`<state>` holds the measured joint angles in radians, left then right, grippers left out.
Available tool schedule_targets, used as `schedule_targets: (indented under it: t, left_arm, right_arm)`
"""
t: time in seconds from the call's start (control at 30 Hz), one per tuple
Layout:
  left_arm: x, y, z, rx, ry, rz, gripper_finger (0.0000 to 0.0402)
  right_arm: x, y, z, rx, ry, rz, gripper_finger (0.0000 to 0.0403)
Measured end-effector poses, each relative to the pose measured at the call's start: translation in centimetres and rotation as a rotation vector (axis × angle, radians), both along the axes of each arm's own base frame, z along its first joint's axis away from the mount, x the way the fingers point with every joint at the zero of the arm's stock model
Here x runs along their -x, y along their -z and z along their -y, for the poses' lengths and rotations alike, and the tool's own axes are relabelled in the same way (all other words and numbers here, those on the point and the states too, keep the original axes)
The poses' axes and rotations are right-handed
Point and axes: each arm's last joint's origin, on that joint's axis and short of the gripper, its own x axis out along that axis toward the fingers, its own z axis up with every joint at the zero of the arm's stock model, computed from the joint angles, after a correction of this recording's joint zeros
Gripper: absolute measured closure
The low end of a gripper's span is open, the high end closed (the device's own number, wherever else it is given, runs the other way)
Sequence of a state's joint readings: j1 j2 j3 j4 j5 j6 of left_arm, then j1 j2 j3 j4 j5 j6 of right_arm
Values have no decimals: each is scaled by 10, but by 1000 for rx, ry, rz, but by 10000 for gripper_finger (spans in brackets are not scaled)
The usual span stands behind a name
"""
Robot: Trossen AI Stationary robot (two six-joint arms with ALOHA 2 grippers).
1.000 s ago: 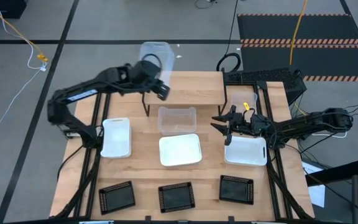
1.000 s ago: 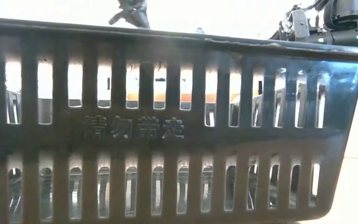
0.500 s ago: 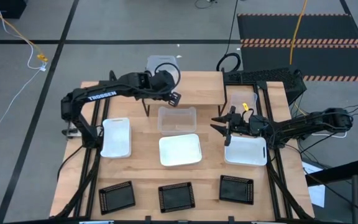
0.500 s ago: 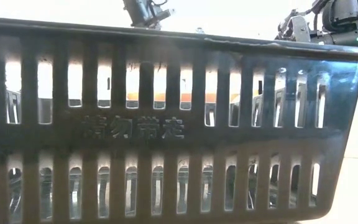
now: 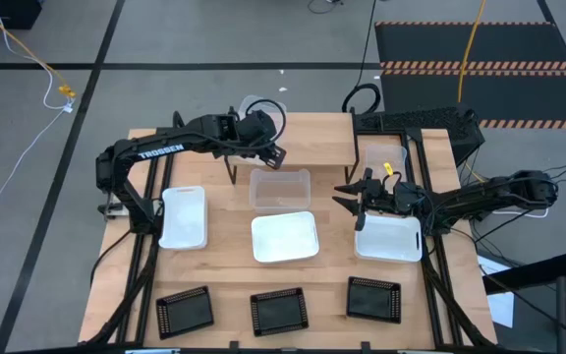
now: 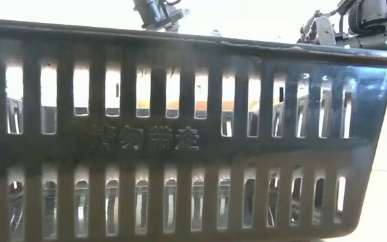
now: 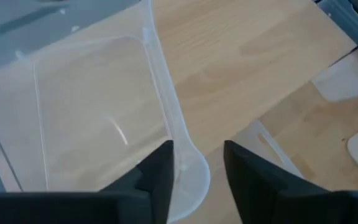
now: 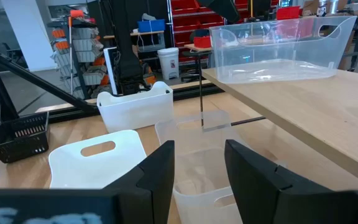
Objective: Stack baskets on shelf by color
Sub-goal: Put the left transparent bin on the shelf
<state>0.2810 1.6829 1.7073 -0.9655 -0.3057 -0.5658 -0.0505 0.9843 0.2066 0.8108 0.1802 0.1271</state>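
Observation:
A clear basket (image 5: 255, 106) stands on the left end of the shelf (image 5: 312, 133). My left gripper (image 5: 260, 120) is open over it, and the basket's rim with its rounded lip (image 7: 188, 171) lies between the two fingers (image 7: 197, 158). Another clear basket (image 5: 279, 187) sits on the table in front of the shelf, and a third (image 5: 381, 157) sits to the shelf's right. My right gripper (image 5: 347, 197) hangs open and level above a white basket (image 5: 389, 239), with nothing between its fingers (image 8: 197, 168). My left gripper's fingers straddle the clear basket's rim (image 7: 185, 155) from above, slanting down, one finger (image 7: 160, 171) on the inner side and one outside. Whether either finger touches the wall, I cannot tell. The basket sits flat on the shelf.
Two more white baskets (image 5: 185, 216) (image 5: 285, 236) lie mid-table. Three black baskets (image 5: 185, 312) (image 5: 278, 310) (image 5: 373, 298) line the near edge. One black basket (image 6: 180, 134) fills the low view. The shelf's middle and right end show bare wood.
My left gripper has carried the clear basket down and toward the table's right and near side, from beyond the shelf's far left corner onto the shelf's left end. The basket now rests flat there. My right arm has kept still.

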Motion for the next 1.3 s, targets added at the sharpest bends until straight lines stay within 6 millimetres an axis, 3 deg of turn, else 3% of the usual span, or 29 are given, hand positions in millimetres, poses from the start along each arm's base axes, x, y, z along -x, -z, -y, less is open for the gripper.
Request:
schedule_targets:
  t: [0.2, 0.4, 0.6, 0.93, 1.07, 1.3]
  left_arm:
    - [10, -17, 8, -253, 464, -168, 219]
    - [36, -31, 24, -403, 767, -363, 218]
    - [53, -20, 13, -332, 844, -552, 218]
    - [63, 2, -20, -295, 838, -647, 219]
    - [67, 7, -28, -246, 840, -623, 255]
    - [66, 8, -27, -183, 796, -546, 387]
  right_arm:
    - [0, 0, 0, 6, -1, -1, 268]
    - [0, 0, 0, 8, -2, -2, 268]
    - [0, 0, 0, -4, -17, 0, 268]
    - [0, 0, -1, 3, -29, -2, 268]
    - [0, 0, -1, 9, -29, -3, 268]
    - [0, 0, -1, 10, -29, -3, 268]
